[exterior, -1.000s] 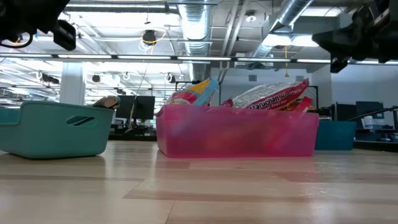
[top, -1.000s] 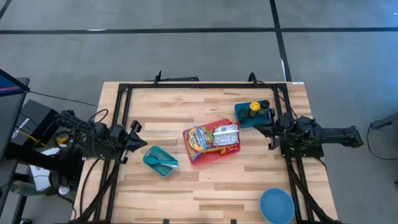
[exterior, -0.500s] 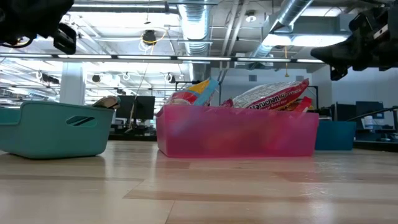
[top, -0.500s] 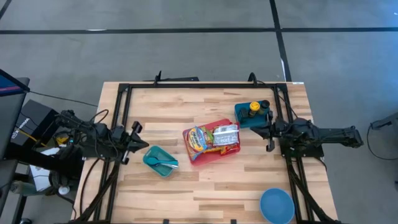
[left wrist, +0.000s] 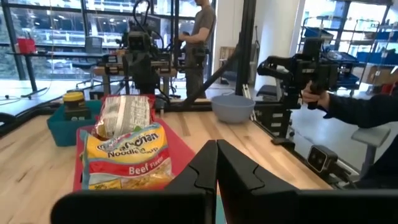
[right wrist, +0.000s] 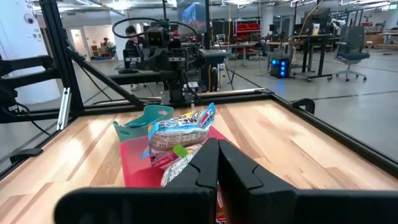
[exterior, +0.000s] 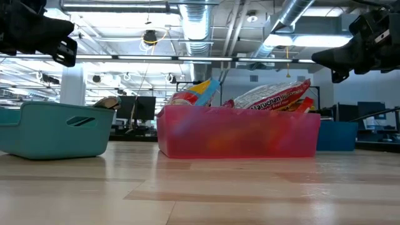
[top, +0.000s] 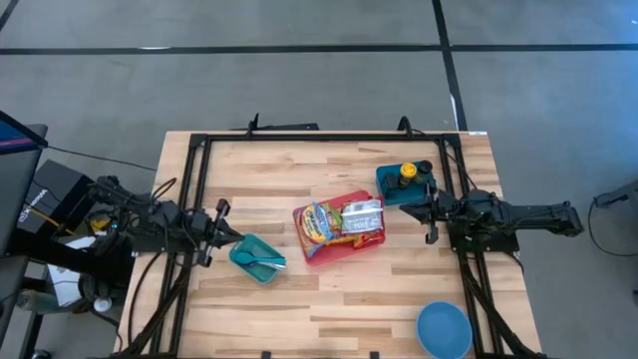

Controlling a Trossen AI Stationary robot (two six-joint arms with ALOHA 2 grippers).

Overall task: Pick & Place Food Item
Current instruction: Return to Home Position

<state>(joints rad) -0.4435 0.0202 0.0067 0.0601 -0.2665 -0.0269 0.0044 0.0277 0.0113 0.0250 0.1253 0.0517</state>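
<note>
A blue bowl (top: 444,329) sits at the near edge of the wooden table (top: 329,299), on the right. Further in, the green bin (top: 244,249) has the blue baby spoon (top: 265,263) lying inside it. The left gripper (left wrist: 216,148) hangs just beside this bin, on its left, pinched tight with nothing in it. In the middle stands the red bin (top: 317,252), with two noodle packs (top: 319,221) in it. The right gripper (right wrist: 217,146) hangs to the right of the red bin, also pinched tight and holding nothing. Furthest back is a dark teal bin (top: 387,180) holding a yellow-lidded jar (top: 407,172)
</note>
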